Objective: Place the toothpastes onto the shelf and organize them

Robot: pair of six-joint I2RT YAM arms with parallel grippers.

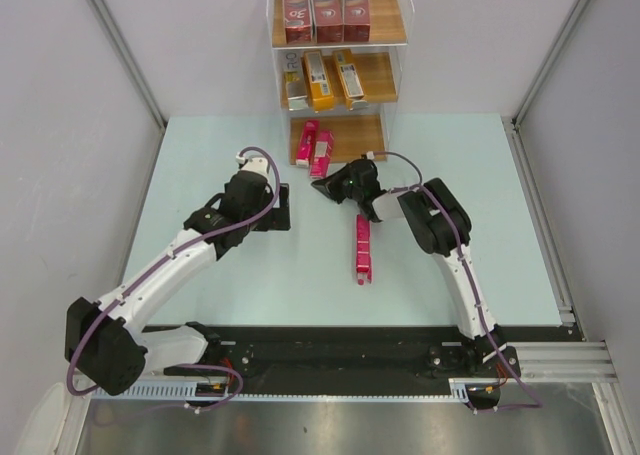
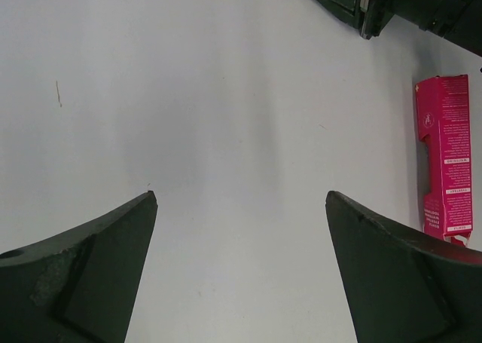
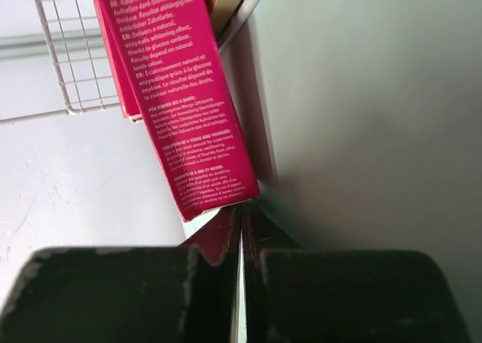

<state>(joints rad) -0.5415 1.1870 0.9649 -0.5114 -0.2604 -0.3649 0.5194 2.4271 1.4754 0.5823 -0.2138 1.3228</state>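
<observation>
The shelf stands at the table's far edge. Three dark red "3D" cartons stand on its top tier, and orange-yellow cartons lie on the middle tier. Two slim pink cartons lie on the bottom board. My right gripper is shut, and its tips touch the near end of the right-hand pink carton, which is tilted. A third pink carton lies on the table; it also shows in the left wrist view. My left gripper is open and empty over bare table.
The light blue table is bordered by grey walls on the left and right. A pale carton lies left of the orange ones on the middle tier. The right arm's gripper body shows at the top of the left wrist view.
</observation>
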